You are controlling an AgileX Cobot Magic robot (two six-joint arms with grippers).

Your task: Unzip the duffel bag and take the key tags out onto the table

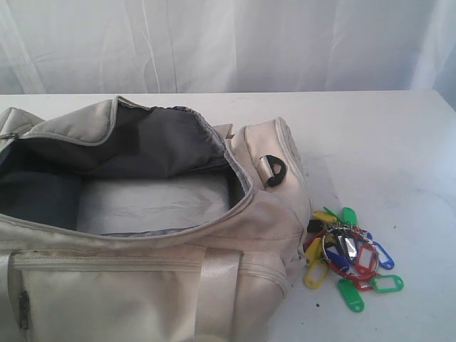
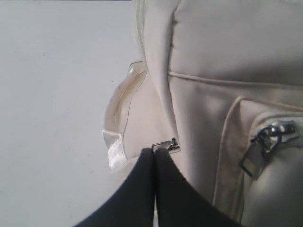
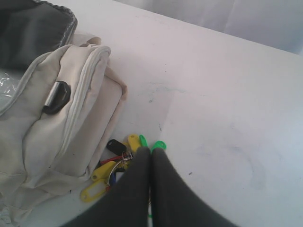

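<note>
On the table (image 1: 385, 142), just beside the unzipped duffel bag (image 1: 142, 285), the key tags (image 1: 349, 253) lie out. Our right gripper (image 3: 150, 150) hovers above them, closed and empty. Our left gripper (image 2: 154, 150) is closed at a zipper pull (image 2: 166, 144). The task looks done, so next we back away cleanly.

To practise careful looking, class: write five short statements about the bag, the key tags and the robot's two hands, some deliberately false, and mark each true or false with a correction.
1. The bag is unzipped, showing its grey lining. True.
2. The key tags are inside the bag. False: they lie on the table beside the bag's end.
3. The right hand is wide open. False: its fingers are pressed together.
4. The left hand is shut, its tips by a small metal zip pull. True.
5. The bunch includes green and yellow tags. True.
</note>
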